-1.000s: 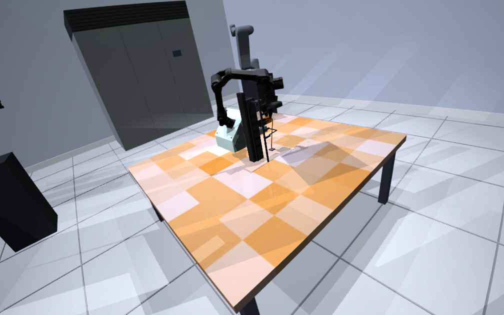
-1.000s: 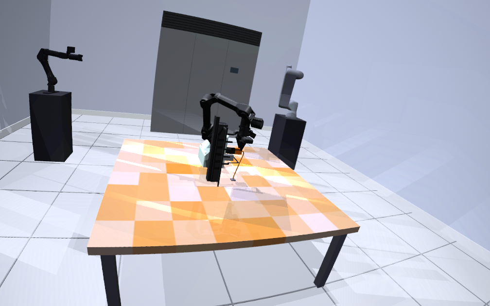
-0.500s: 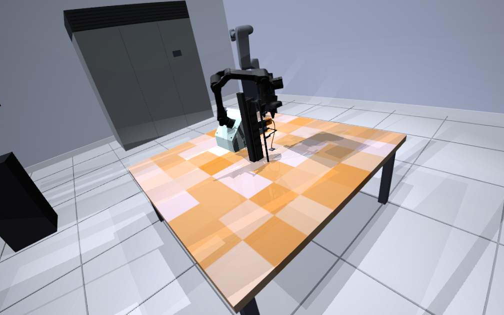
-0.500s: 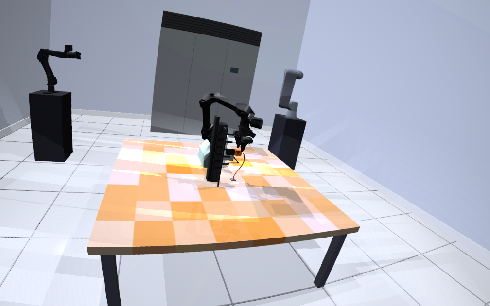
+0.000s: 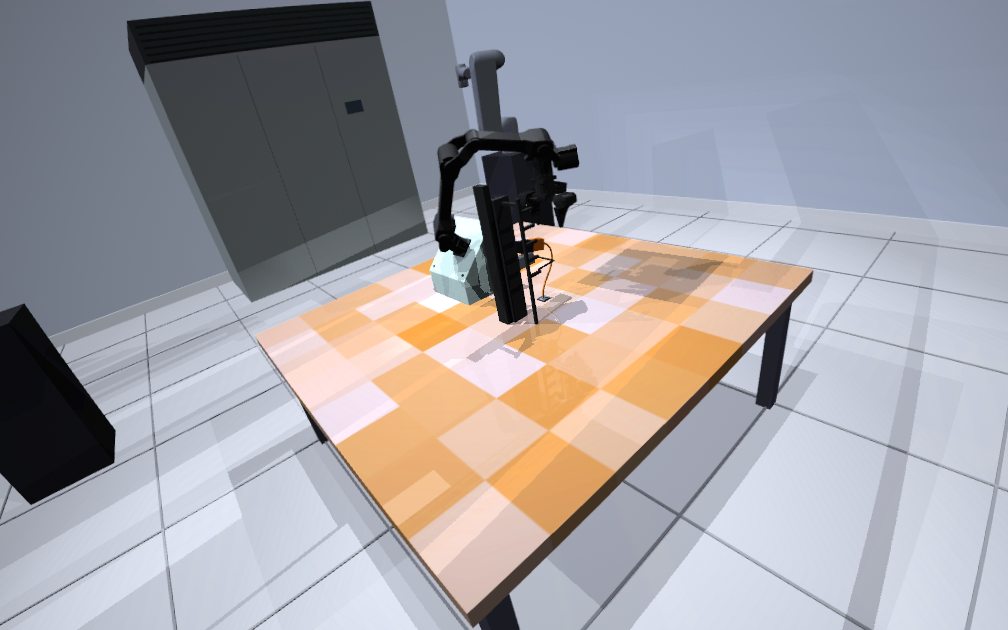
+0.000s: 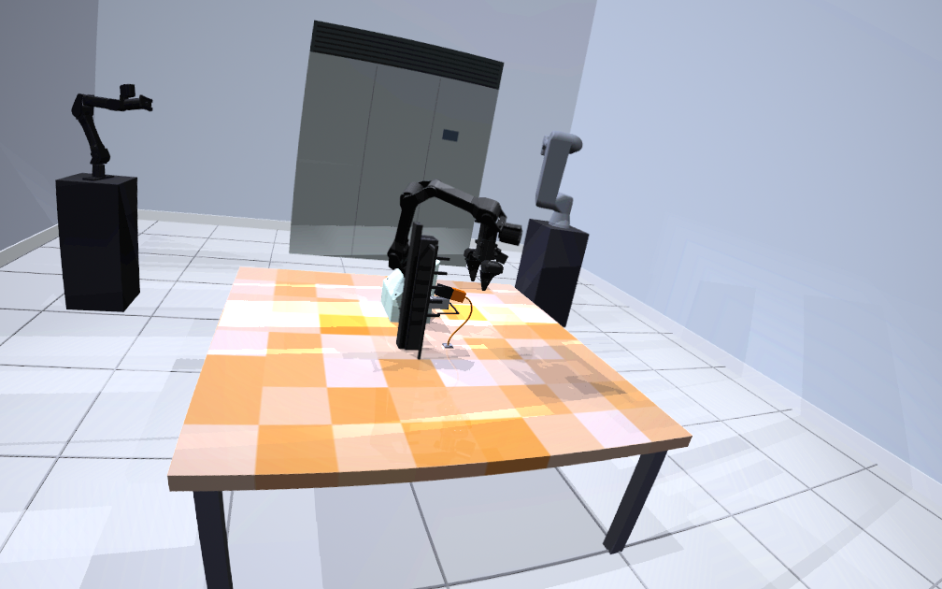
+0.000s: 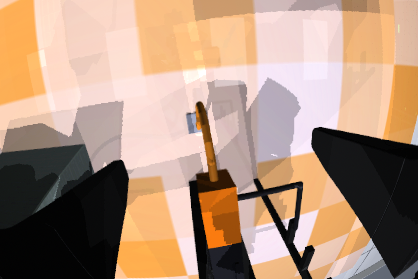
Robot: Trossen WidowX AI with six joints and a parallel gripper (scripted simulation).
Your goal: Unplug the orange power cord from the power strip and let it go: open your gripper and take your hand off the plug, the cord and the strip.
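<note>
Gripper: the gripper [image 6: 485,277] hangs above the plug with fingers spread wide, holding nothing.
Plug: the orange plug [image 7: 218,211] sits at the power strip's [image 6: 416,289] face; whether it remains seated is hard to tell.
Cord: the orange cord [image 6: 463,319] curves down to the table [image 6: 430,468].
Strip: upright, near the table's far edge.

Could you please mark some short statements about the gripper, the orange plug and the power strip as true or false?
1. The gripper is shut on the orange plug. False: it is open and holds nothing.
2. The power strip stands upright on the table. True.
3. The plug lies flat on the table. False: it sits off the table, beside the strip.
4. An orange cord runs from the plug down toward the table. True.
</note>
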